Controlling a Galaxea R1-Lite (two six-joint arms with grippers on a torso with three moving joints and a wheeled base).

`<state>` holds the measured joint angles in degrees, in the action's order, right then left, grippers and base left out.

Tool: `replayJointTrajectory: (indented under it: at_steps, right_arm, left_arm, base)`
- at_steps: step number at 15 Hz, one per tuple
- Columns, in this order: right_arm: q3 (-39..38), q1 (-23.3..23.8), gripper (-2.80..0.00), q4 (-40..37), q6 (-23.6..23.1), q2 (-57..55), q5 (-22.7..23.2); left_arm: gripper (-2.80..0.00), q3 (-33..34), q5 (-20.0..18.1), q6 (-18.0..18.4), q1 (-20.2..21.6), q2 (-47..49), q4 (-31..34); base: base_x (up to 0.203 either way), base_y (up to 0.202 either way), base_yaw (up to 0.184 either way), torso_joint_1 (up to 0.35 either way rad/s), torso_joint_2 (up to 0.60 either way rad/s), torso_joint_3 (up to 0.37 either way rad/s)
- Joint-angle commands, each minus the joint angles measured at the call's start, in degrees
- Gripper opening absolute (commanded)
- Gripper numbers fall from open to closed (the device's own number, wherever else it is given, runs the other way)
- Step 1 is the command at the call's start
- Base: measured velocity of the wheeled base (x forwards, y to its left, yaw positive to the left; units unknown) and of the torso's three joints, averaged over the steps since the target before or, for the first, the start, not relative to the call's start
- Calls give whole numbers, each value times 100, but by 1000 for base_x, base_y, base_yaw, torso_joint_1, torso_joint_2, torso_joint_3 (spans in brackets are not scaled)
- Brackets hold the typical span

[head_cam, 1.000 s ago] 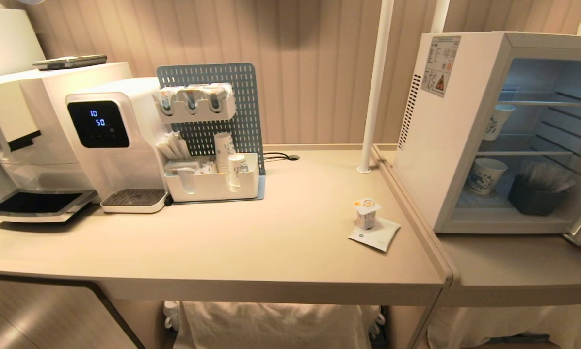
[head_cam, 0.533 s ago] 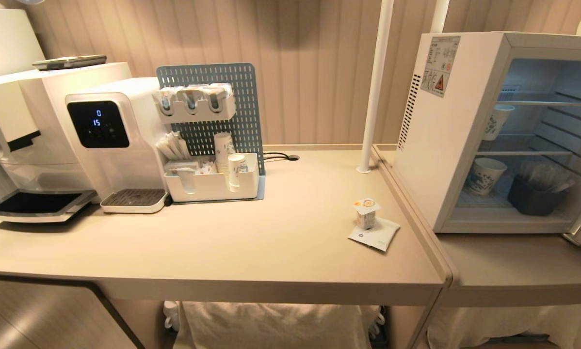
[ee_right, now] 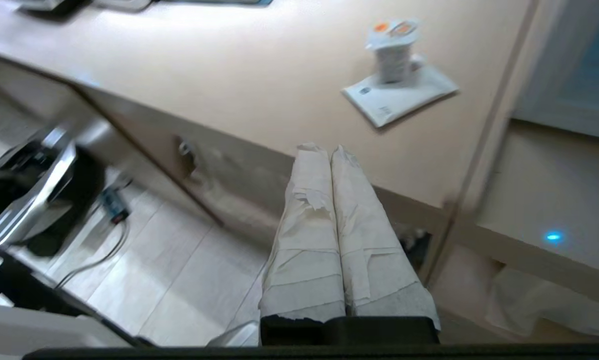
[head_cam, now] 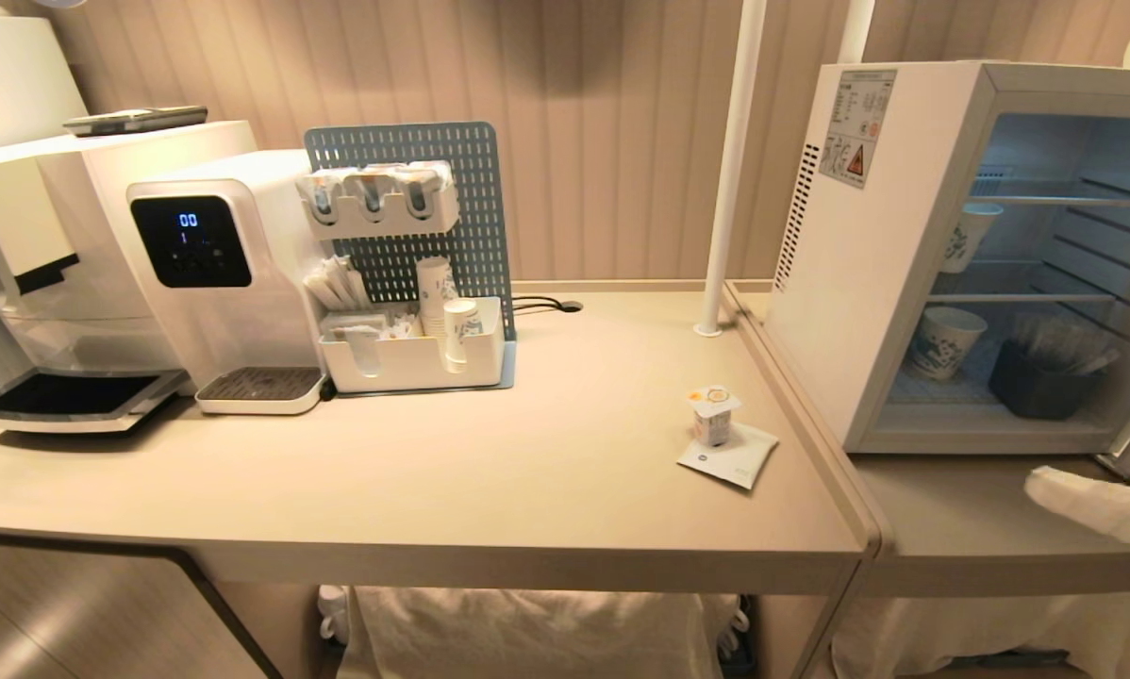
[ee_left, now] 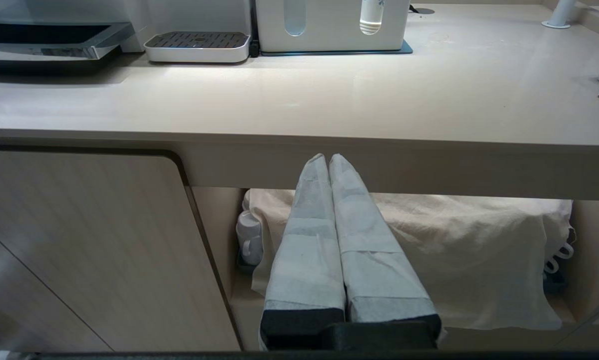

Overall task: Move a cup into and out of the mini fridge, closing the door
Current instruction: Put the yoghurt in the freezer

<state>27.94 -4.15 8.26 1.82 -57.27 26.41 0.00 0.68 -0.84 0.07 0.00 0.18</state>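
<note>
Since the earlier frame our right gripper, jaws together and empty, rose into view below the white box-shaped mini fridge, presumably heading for the tiny white orange-marked plastic cup sitting on a flat white sachet; we kept the left gripper shut, parked in front of the counter.

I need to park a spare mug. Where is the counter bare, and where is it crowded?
Bare: the counter between the white organiser and the cup on its sachet. Crowded: the back left, around the drinks machine.
</note>
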Motion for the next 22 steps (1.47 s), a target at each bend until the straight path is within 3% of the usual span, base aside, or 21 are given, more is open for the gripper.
replayJointTrajectory:
  at_steps: [1, 6, 7, 9, 12, 18, 22]
  right_arm:
    - [30, -284, -280, 726, 18, -1987, 159]
    - [614, -751, -280, 2422, 72, -4773, -93]
    - [971, -808, 0, 2634, 171, -5191, -232]
    - [1701, -865, 0, 2908, 439, -5726, -465]
    - [2212, -894, 0, 3390, 536, -6321, -1425]
    - [1867, -962, 0, 4362, 513, -6761, -1948]
    - [1425, -1150, 0, 4937, 513, -6729, -2026]
  left_arm:
    - [-280, 9, 2, -12, 1, 9, -1]
    - [-280, 9, 2, -39, 1, 9, -1]
    - [-280, 9, 2, -39, 1, 9, -1]
    - [-280, 9, 2, -39, 1, 9, -1]
    - [-280, 9, 2, -39, 1, 9, -1]
    - [-280, 9, 2, -39, 1, 9, -1]
    - [-280, 9, 2, -32, 1, 9, -1]
  base:
    - [0, 0, 0, 0, 0, 0]
    - [0, 0, 0, 0, 0, 0]
    - [0, 0, 0, 0, 0, 0]
    - [0, 0, 0, 0, 0, 0]
    - [0, 0, 0, 0, 0, 0]
    - [0, 0, 0, 0, 0, 0]
    - [0, 0, 0, 0, 0, 0]
